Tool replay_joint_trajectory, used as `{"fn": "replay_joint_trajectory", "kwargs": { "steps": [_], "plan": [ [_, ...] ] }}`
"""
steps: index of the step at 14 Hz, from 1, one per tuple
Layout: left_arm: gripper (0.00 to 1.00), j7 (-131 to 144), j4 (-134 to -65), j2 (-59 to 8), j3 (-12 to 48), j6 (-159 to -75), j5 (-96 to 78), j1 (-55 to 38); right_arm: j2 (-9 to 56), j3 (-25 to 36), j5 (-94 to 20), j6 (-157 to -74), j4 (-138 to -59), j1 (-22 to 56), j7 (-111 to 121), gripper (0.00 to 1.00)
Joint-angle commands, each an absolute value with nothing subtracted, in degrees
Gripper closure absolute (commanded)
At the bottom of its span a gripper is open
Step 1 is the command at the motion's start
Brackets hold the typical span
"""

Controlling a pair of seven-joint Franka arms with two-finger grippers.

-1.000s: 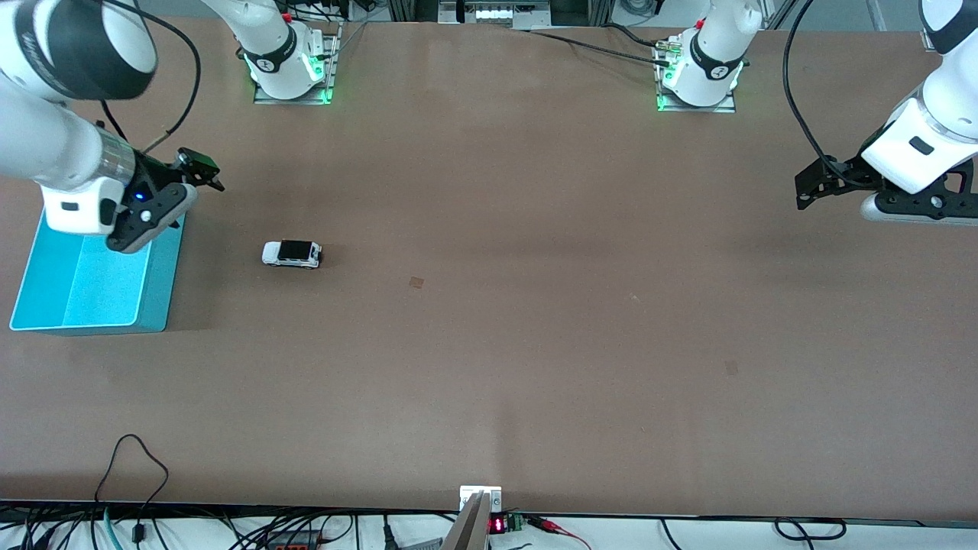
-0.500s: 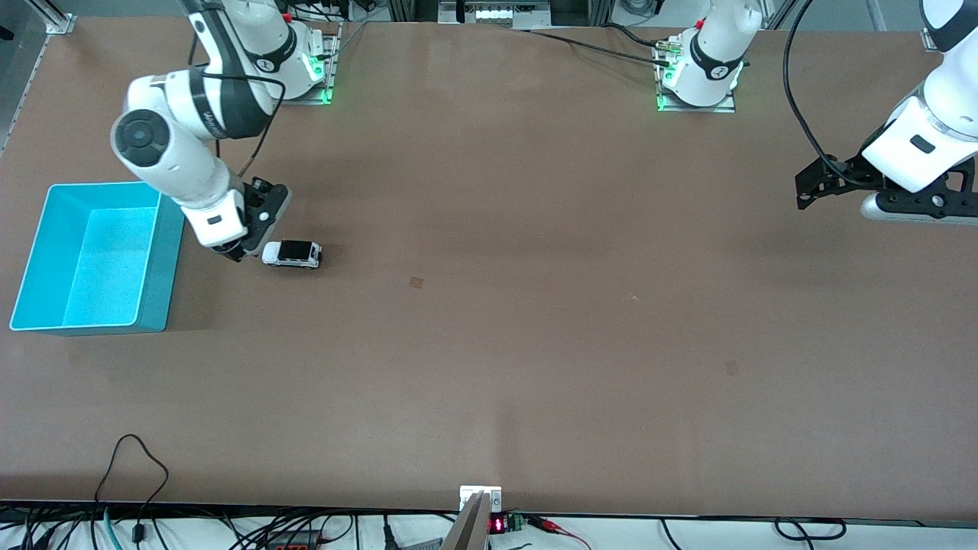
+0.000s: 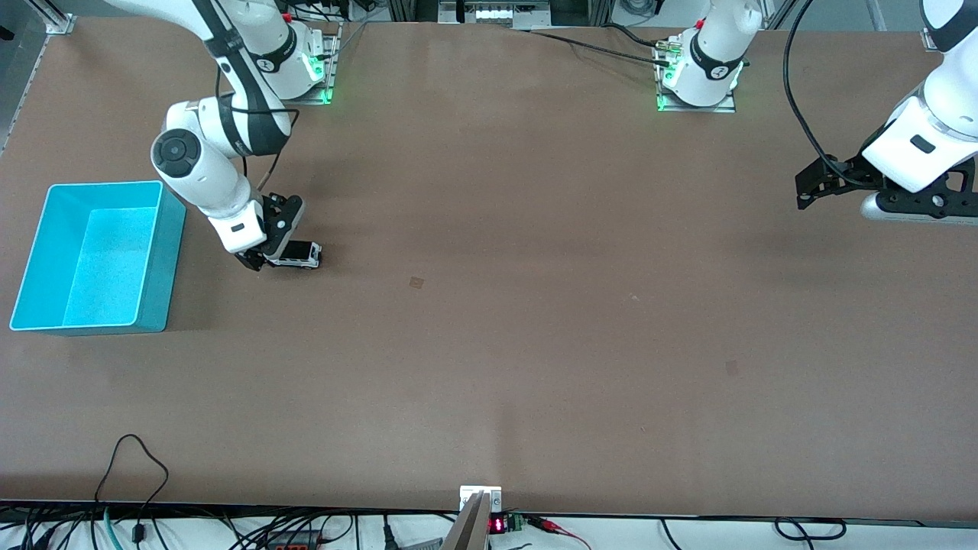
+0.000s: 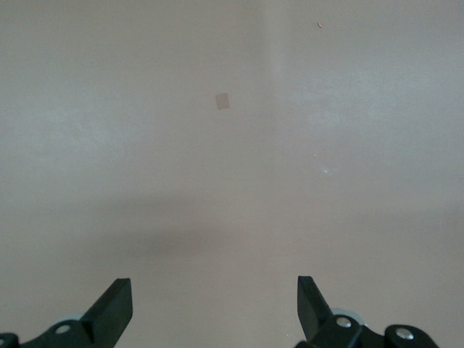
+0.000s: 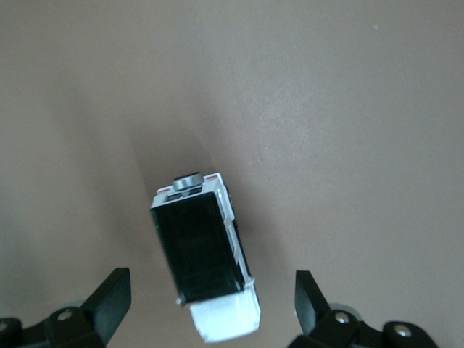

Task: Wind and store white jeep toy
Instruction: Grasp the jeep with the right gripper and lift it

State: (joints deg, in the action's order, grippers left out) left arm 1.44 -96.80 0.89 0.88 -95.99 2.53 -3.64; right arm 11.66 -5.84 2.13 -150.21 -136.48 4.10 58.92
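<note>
Right claw (image 3: 267,256) has moved from beside the cyan bin (image 3: 164,263) to over one white jeep toy (image 3: 298,254), fingers spread wide, apparently not touching. Jeep sits on the bench (image 3: 535,344) near the one bin. Left claw (image 4: 214,308) waits, wide open, holding nothing.

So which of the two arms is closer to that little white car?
The right. Its gripper is over the white jeep toy, open; the left gripper waits at the left arm's end of the table.

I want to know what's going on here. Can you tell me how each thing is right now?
White jeep toy: upright on the table, not gripped.
Right gripper: open, low over the jeep toy, fingers either side.
Left gripper: open, waiting over bare table at its own end.
Blue bin: upright, empty, beside the jeep toy.
</note>
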Motion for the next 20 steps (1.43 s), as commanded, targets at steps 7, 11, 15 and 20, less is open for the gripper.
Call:
{"fn": "replay_joint_trajectory", "kwargs": {
  "steps": [7, 11, 15, 20],
  "plan": [
    [0.0, 1.58, -95.62, 0.79, 0.35, -94.66, 2.11, -4.13, 16.79, -6.06, 2.72, -157.68, -136.76, 1.93, 62.05, 0.28],
    [0.0, 1.58, -95.62, 0.7, 0.35, -94.66, 2.11, -4.13, 16.52, -6.06, 2.29, -152.68, -136.5, 1.32, 61.7, 1.0],
    [0.0, 1.49, -95.62, 0.7, 0.35, -94.66, 2.11, -3.96, 12.32, -5.71, 1.58, -145.48, -133.16, -1.4, 59.34, 1.0],
    [0.0, 1.41, -95.62, 0.7, 0.35, -94.66, 2.11, -3.96, 6.16, -3.26, 1.58, -137.59, -129.3, -4.22, 45.04, 1.0]
  ]
}}
